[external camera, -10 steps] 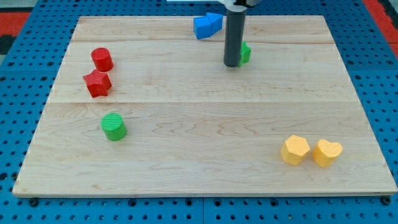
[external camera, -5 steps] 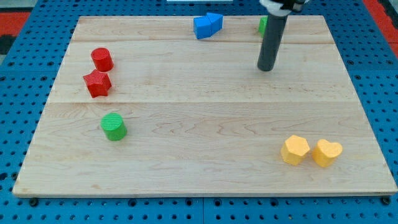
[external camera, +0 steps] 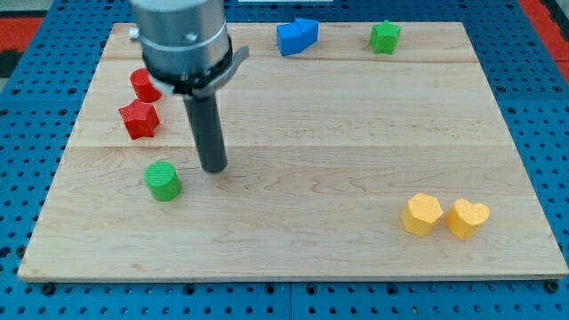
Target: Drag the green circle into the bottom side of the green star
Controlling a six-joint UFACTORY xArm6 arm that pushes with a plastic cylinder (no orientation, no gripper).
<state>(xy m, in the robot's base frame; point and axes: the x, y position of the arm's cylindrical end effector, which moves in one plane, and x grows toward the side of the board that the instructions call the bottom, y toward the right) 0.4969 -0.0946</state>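
Within a second my tip (external camera: 213,168) had crossed from beside the green star (external camera: 385,36) to just right of the green circle (external camera: 163,180), not touching it; a bare rod, nothing to open or close. The star had shifted up to the wooden board's (external camera: 311,240) top edge, far up-right of the circle, so the drag had yet to start. Blue pegboard surrounded the board.
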